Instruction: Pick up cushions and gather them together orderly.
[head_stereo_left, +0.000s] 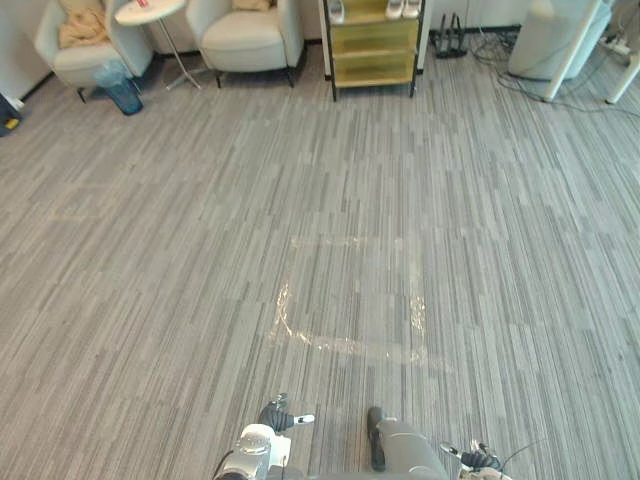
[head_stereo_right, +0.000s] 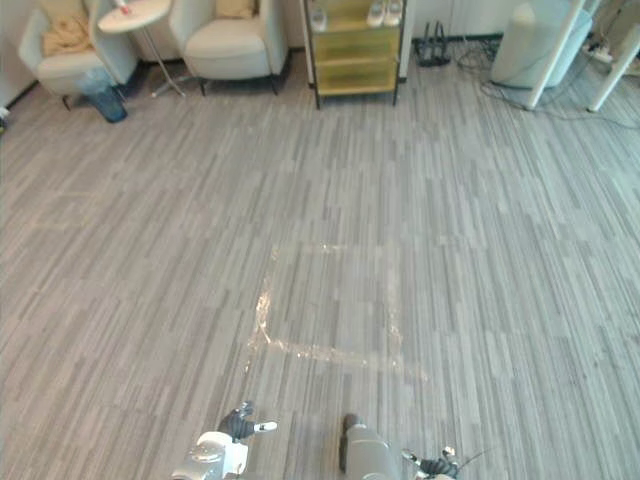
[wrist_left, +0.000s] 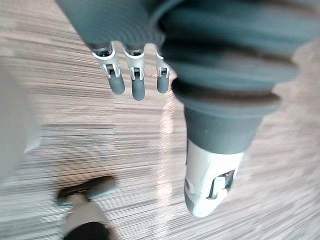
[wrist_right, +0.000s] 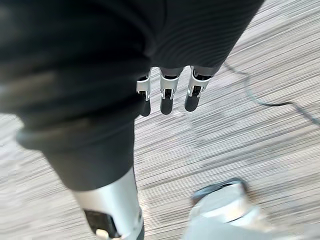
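Note:
A tan cushion (head_stereo_left: 82, 25) lies crumpled on the seat of the far-left armchair (head_stereo_left: 70, 62). A second tan cushion (head_stereo_left: 252, 4) leans at the back of the other armchair (head_stereo_left: 245, 42). Both are far across the carpet from me. My left hand (wrist_left: 132, 80) hangs over bare carpet, its fingers straight and holding nothing. My right hand (wrist_right: 167, 95) also hangs with relaxed straight fingers above the carpet, empty.
A round white side table (head_stereo_left: 150, 10) and a blue bin (head_stereo_left: 122, 88) stand between the armchairs. A yellow shelf unit (head_stereo_left: 372, 45) holds shoes at the back. Cables and a white unit (head_stereo_left: 545, 40) sit far right. Clear tape (head_stereo_left: 350, 345) marks a square on the carpet.

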